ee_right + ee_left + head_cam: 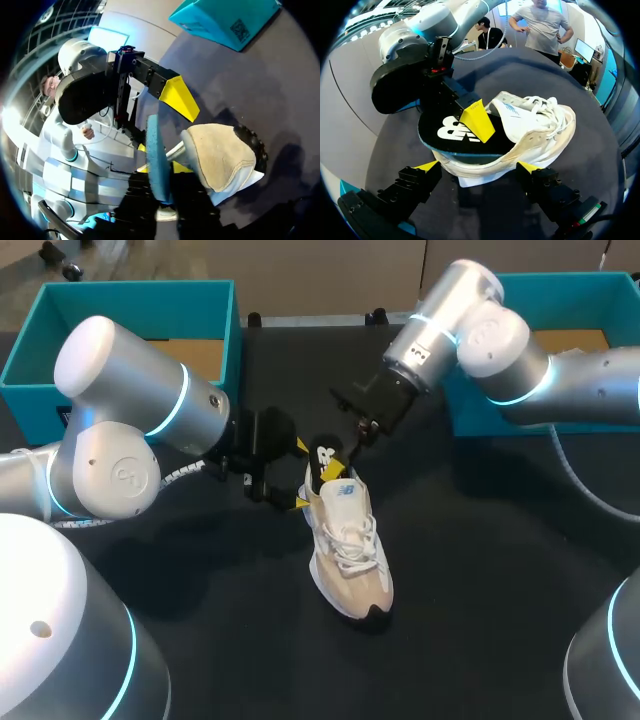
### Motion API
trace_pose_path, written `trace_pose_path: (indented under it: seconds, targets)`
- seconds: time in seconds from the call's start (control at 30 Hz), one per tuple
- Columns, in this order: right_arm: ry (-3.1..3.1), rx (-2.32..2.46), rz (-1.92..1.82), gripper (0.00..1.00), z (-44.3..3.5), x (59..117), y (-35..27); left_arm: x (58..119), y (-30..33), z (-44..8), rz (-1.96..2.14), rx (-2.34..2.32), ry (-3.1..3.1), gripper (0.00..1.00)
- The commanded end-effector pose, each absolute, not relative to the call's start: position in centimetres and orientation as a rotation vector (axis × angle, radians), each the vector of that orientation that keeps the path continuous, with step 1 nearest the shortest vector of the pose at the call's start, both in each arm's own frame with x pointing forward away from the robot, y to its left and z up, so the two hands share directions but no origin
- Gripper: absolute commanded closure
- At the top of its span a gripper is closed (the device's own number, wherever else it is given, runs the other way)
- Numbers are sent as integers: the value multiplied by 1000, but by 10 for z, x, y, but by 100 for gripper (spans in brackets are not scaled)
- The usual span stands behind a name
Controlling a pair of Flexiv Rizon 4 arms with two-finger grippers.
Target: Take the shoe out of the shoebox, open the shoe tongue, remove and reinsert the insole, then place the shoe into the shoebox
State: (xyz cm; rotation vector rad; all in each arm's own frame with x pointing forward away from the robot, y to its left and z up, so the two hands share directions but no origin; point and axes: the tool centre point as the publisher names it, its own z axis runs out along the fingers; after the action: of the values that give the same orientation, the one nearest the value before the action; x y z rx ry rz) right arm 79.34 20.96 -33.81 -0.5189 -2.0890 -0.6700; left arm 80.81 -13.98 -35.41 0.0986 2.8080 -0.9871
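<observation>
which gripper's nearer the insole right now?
Right. The right gripper pinches the insole, partly out of the shoe; the left gripper clamps the shoe's heel, off the insole.

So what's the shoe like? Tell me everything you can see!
The shoe is a cream and white sneaker with white laces and a black toe, standing on the dark table. The left gripper clasps its heel from both sides. Its black, teal-edged insole sticks out of the opening, pinched by the right gripper.
</observation>
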Motion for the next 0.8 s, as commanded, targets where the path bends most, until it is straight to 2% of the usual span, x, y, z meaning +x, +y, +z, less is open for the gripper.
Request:
trace_pose_path:
  seconds: [0.03, 0.53, 0.57, 0.73, 0.8]
  targets:
    - [-2076, -509, -649, 100, -342, 795, 214, 808, -141, -356, -985, 98, 2806, 0]
    - [-2027, -575, -660, 99, -349, 771, 208, 808, -141, -356, -985, 98, 2806, 0]
    - [-2035, -576, -664, 93, -347, 773, 208, 808, -141, -356, -985, 98, 2806, 0]
    - [-2070, -579, -660, 75, -339, 779, 207, 808, -141, -356, -985, 98, 2806, 0]
    - [-2084, -579, -659, 72, -336, 782, 206, 808, -141, -356, -985, 98, 2806, 0]
